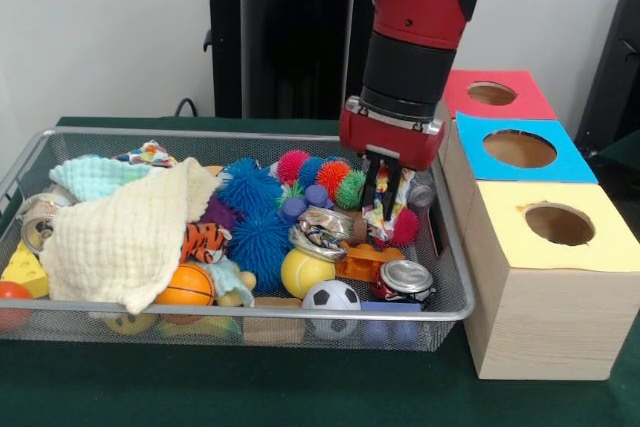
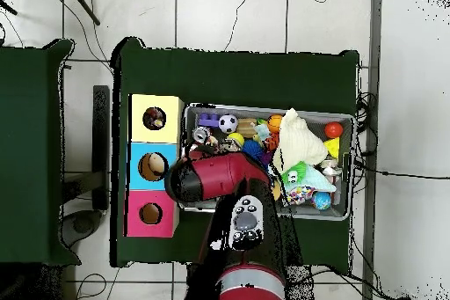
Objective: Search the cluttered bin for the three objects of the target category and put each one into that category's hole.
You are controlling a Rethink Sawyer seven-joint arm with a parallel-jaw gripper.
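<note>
My gripper (image 1: 384,199) hangs low in the right end of the wire bin (image 1: 250,313), its tips among a crumpled colourful wrapper (image 1: 402,193) and a red spiky ball (image 1: 405,227). It holds the wrapper. Close by lie a crushed silver can (image 1: 405,277), another crumpled can (image 1: 325,227), a yellow ball (image 1: 305,272) and a soccer ball (image 1: 331,297). Three boxes with holes stand to the right: red (image 1: 497,94), blue (image 1: 520,149), yellow (image 1: 558,224). From overhead, the arm (image 2: 220,178) covers the gripper in the bin (image 2: 268,109).
A cream cloth (image 1: 130,237) covers the bin's left half. Blue spiky balls (image 1: 250,192), an orange basketball (image 1: 185,287), a tiger toy (image 1: 200,242) and a yellow cheese wedge (image 1: 25,272) crowd the rest. The boxes stand tight against the bin's right wall.
</note>
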